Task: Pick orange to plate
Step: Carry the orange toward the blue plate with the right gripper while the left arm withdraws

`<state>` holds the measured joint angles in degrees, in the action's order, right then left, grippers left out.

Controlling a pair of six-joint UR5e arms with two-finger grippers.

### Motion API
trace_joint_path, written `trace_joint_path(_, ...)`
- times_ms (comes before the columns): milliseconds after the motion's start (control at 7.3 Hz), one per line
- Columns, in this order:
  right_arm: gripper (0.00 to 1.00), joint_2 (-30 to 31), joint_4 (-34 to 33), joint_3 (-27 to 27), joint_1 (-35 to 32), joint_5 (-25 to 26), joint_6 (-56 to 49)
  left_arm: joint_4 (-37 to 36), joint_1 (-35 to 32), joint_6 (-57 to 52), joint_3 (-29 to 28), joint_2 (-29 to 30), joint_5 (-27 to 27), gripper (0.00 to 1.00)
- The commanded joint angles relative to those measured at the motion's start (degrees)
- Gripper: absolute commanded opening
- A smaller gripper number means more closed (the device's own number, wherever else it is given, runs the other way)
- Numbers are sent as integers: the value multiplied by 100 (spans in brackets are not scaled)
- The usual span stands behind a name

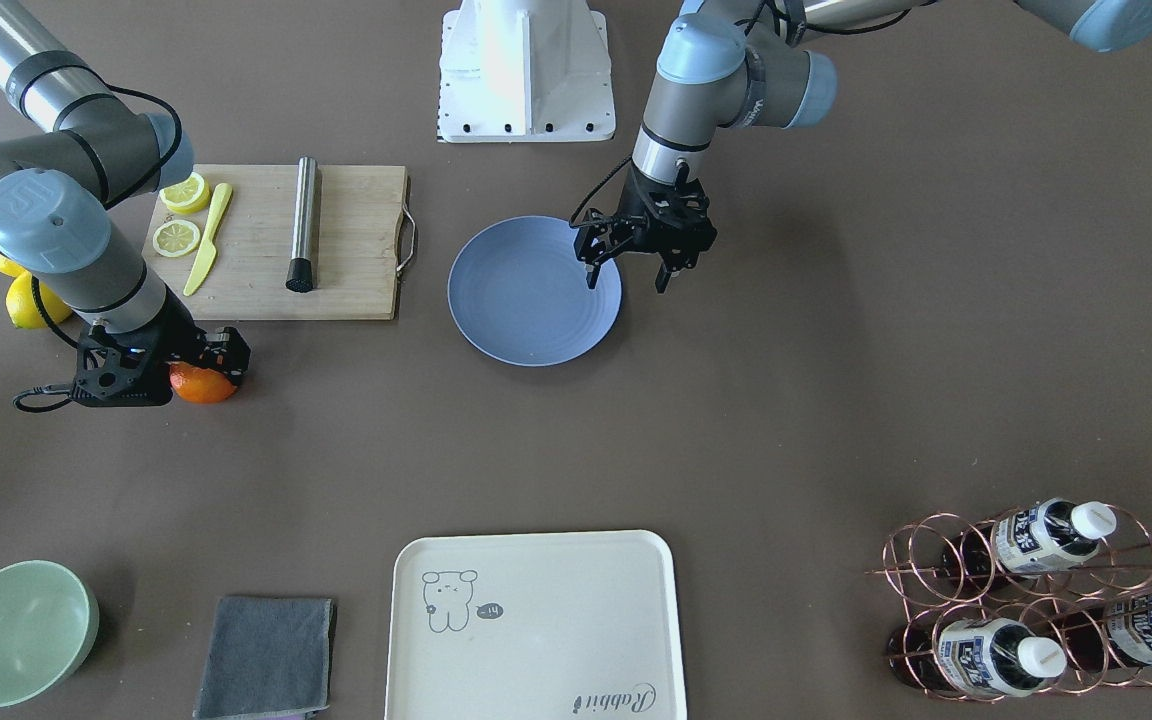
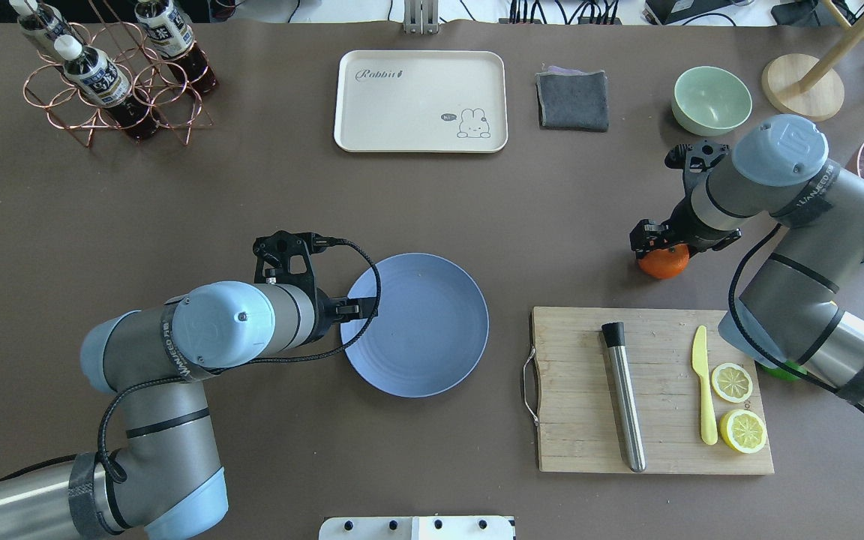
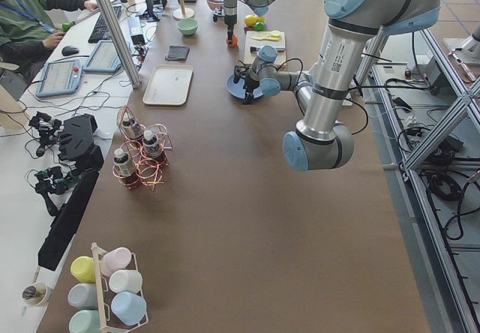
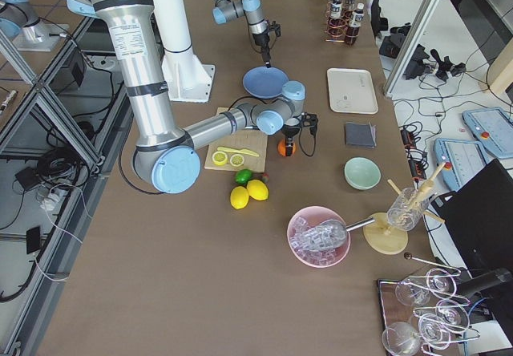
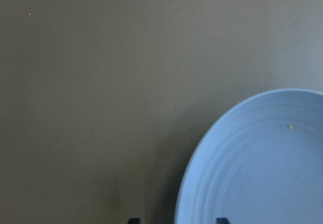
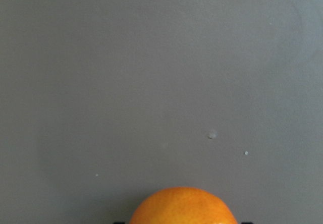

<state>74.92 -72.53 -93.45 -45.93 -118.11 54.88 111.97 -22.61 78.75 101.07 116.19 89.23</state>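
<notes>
The orange (image 1: pixel 198 388) rests on the brown table, well to the right of the plate in the overhead view. My right gripper (image 1: pixel 208 372) is lowered over it and open, one finger on each side of the fruit. In the right wrist view the orange (image 6: pixel 182 206) fills the bottom centre, with a thin gap to each fingertip. The blue-lavender plate (image 1: pixel 526 300) lies empty at the table's middle. My left gripper (image 1: pixel 626 278) hangs open just above the plate's rim with nothing in it. The left wrist view shows only that plate's edge (image 5: pixel 262 173).
A wooden cutting board (image 2: pixel 657 390) with lemon slices, a yellow knife and a metal rod lies between the plate and the right arm. Whole lemons (image 1: pixel 31 300) sit behind the right arm. A green bowl (image 1: pixel 16 630), grey cloth (image 1: pixel 266 655), cream tray (image 1: pixel 536 620) and bottle rack (image 1: pixel 1036 600) line the far edge.
</notes>
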Motion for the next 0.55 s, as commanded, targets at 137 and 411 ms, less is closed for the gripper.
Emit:
trace_joint_path(137, 0, -39, -138, -742, -91, -289, 40, -43, -698, -789, 264, -87, 469, 98)
trace_joint_path(411, 0, -835, -549, -833, 336, -82, 529, -79, -1321, -1316, 378, -263, 612, 98)
